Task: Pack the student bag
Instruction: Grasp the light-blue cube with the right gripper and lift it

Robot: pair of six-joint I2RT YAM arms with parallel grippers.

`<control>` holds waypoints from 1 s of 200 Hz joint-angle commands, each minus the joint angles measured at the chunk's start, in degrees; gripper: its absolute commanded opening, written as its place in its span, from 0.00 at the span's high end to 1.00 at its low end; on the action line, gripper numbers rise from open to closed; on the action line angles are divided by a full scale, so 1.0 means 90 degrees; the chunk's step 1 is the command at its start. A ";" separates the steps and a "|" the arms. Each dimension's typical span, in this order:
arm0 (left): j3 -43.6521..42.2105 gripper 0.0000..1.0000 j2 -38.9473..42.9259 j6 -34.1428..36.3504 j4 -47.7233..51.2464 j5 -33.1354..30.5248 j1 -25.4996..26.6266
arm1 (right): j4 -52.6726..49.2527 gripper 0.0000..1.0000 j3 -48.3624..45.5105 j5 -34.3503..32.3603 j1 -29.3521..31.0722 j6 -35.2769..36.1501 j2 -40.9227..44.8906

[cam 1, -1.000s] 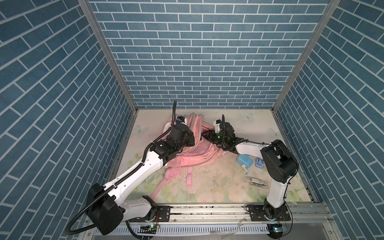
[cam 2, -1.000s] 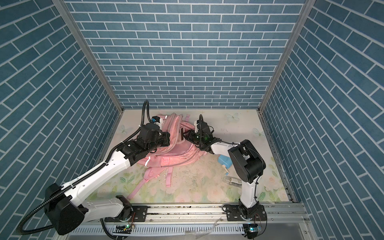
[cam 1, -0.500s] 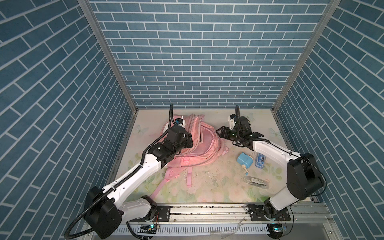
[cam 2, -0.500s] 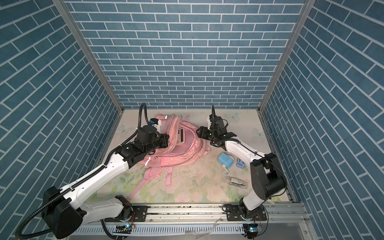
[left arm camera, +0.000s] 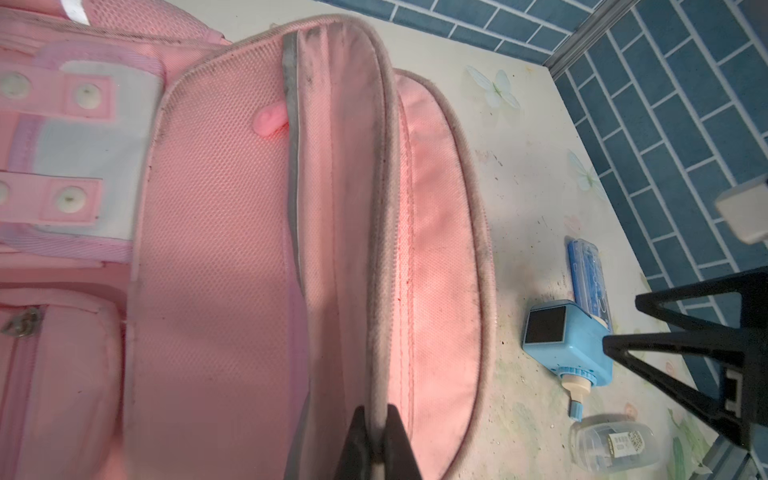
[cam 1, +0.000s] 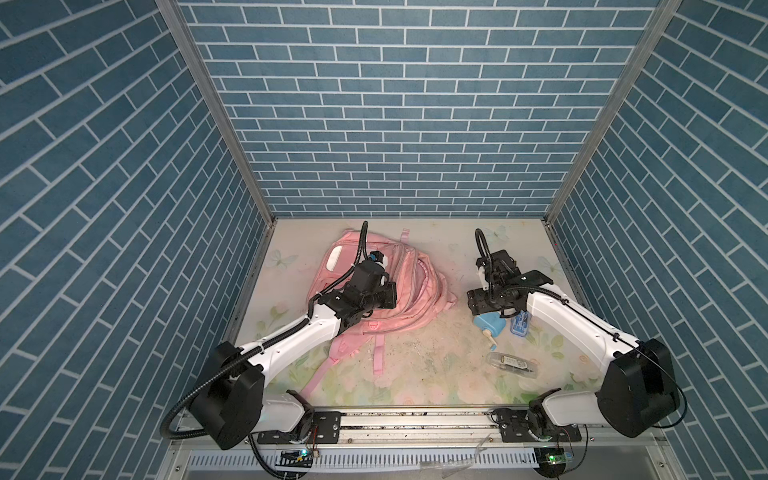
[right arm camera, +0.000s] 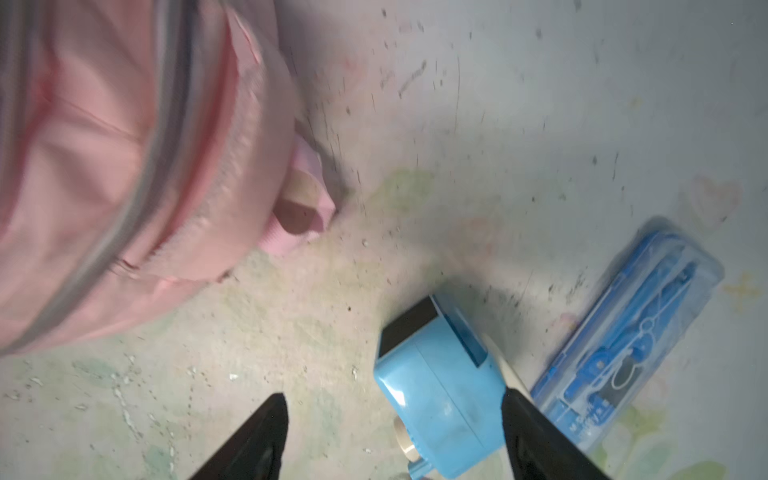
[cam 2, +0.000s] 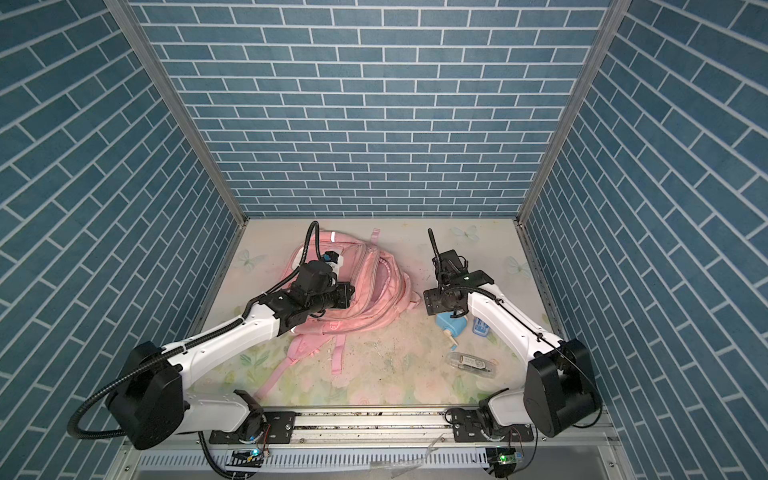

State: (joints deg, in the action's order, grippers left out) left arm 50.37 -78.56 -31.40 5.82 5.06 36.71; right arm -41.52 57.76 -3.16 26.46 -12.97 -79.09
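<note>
On the table (cam 1: 415, 374), student bag (cam 1: 419, 286) lies back-left, left fingers (left arm camera: 397, 453) pinching its opening rim: hold that high so the mouth gapes (soft pink, mesh lining, grubby zip tape); right fingers (right arm camera: 532, 440) spread wide, empty, over the blue sharpener (right arm camera: 440, 399). Likely next pick, so straddle its body squarely.

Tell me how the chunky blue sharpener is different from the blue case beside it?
The sharpener is a thick, solid light-blue block; the case is flat and long. The sharpener is opaque; the case is see-through, showing blue drawing tools. The sharpener has a cream crank; the case has none. Both are blue and lie side by side on the table, outside the student bag.
</note>
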 commanded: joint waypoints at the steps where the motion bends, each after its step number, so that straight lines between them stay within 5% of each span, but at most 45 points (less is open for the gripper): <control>1: -0.0004 1.00 -0.0163 0.0030 -0.0227 0.0007 0.0038 | -0.0377 0.16 -0.0068 0.0061 -0.0107 0.0124 0.0018; 102: 0.0086 0.94 -0.0285 0.0061 -0.0247 -0.0053 0.0152 | -0.0187 0.14 -0.0111 0.0869 -0.0902 0.0412 -0.0468; 200: 0.0281 0.65 0.0014 0.0226 -0.0001 -0.0306 0.0169 | -0.0477 0.17 -0.0027 0.1185 -0.0918 0.1466 -0.1004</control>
State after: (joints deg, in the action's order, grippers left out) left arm 51.27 -80.49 -30.06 5.30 4.19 38.17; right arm -42.70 56.77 6.22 18.11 -4.01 -86.28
